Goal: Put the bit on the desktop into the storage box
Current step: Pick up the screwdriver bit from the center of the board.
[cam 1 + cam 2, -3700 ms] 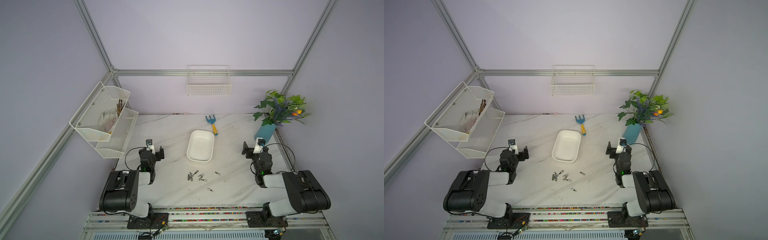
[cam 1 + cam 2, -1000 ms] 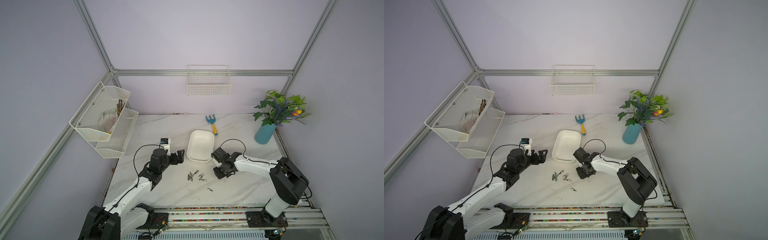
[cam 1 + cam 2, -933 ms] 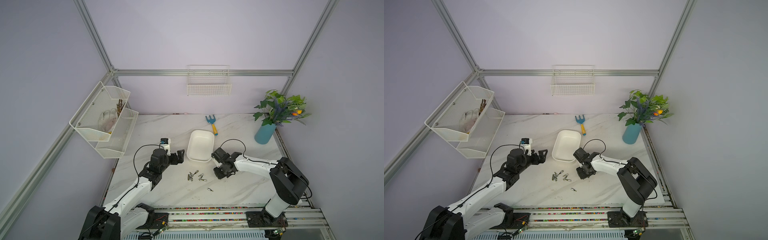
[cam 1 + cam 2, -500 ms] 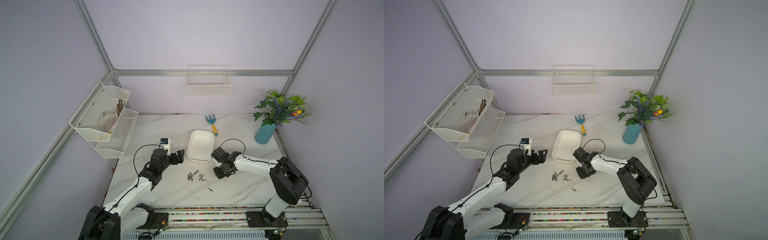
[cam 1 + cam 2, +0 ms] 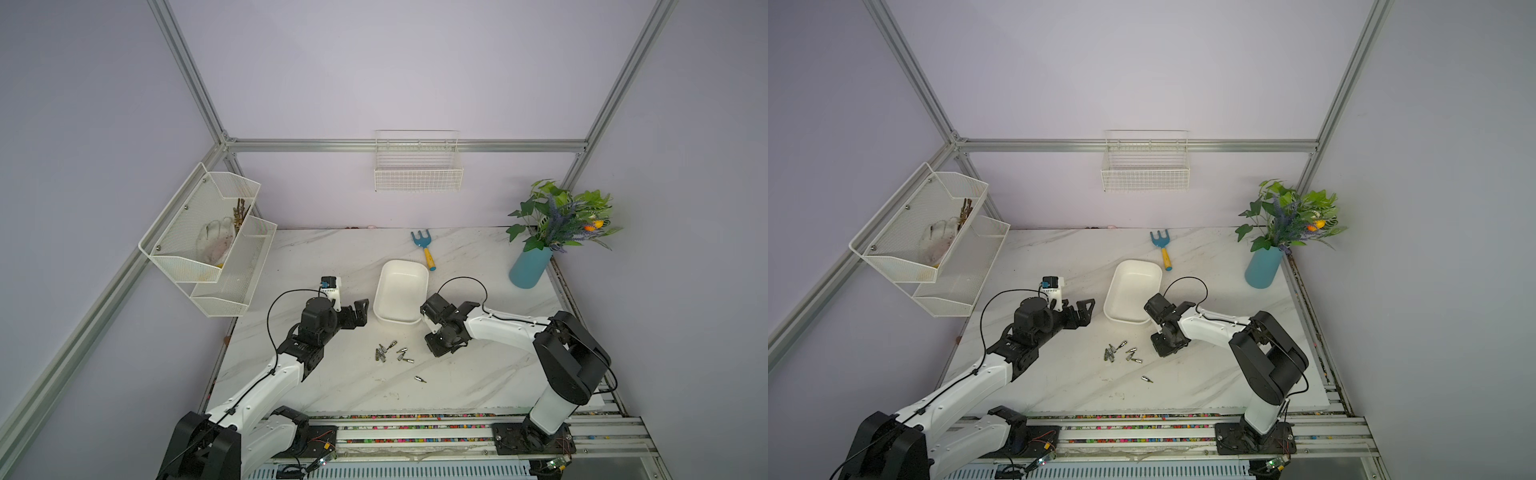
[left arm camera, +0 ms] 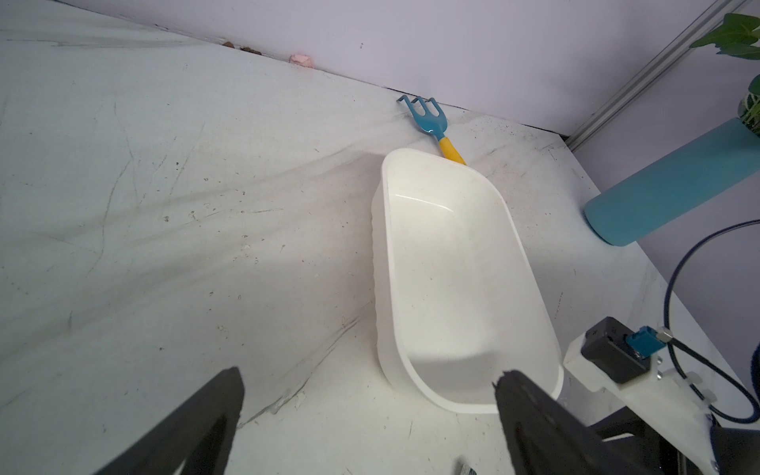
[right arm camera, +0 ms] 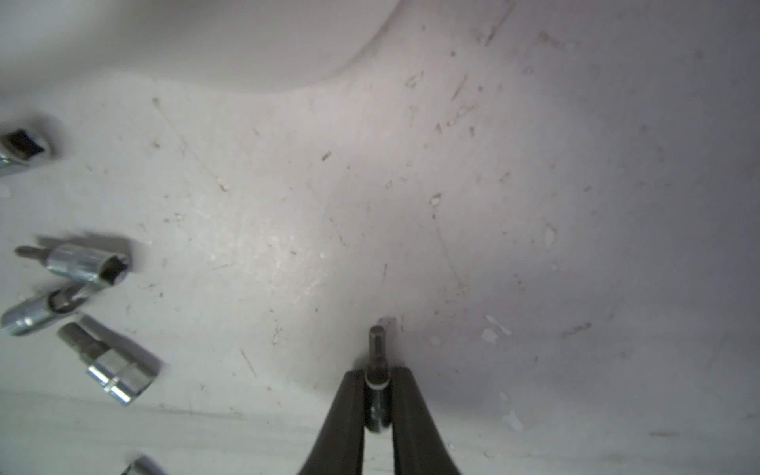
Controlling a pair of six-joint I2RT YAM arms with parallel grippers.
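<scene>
The white storage box (image 5: 401,291) lies empty mid-desktop (image 5: 332,257). My right gripper (image 5: 440,351) points down at the marble just in front of the box's near right corner. In the right wrist view it (image 7: 378,376) is shut on a small dark steel bit (image 7: 377,349), whose tip pokes out past the fingertips onto the surface. Several more chrome bits (image 5: 390,352) lie clustered to its left, also in the right wrist view (image 7: 86,263), and a single bit (image 5: 420,379) lies nearer the front. My left gripper (image 5: 359,313) hovers open beside the box's near left corner (image 6: 452,263), holding nothing.
A blue rake with a yellow handle (image 5: 424,247) lies behind the box. A teal vase with a plant (image 5: 530,270) stands at the back right. A white mesh two-tier rack (image 5: 212,245) hangs at the left and a wire basket (image 5: 417,166) on the back wall.
Both arms have come in from their folded positions at the sides. Over the last second the right gripper's jaws have shut on the bit; the left arm has stayed still and open.
</scene>
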